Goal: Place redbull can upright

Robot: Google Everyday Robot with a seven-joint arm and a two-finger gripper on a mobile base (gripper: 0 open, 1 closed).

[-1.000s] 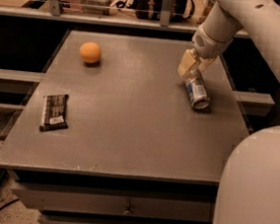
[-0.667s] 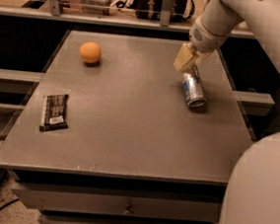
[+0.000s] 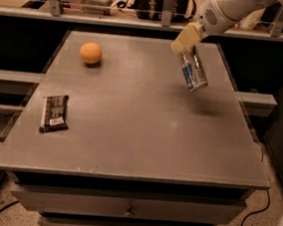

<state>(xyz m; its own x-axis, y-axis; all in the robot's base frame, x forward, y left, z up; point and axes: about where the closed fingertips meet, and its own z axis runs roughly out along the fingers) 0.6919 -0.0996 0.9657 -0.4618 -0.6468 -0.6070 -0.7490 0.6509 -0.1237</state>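
The redbull can (image 3: 193, 73), slim and silver with blue panels, hangs tilted in the air above the right side of the grey table (image 3: 130, 124). Its shadow lies on the table below and to its right. My gripper (image 3: 186, 48) with tan fingers (image 3: 184, 38) is shut on the can's upper end, reaching in from the upper right. The can's lower end points down and to the right.
An orange (image 3: 90, 53) sits at the table's far left. A dark snack bar wrapper (image 3: 54, 112) lies near the left edge. A shelf rail with clutter runs behind the table. Drawers sit below the front edge.
The can lay on the table with my gripper at its far end; now the gripper has lifted it off the surface, tilted, and moved it left.
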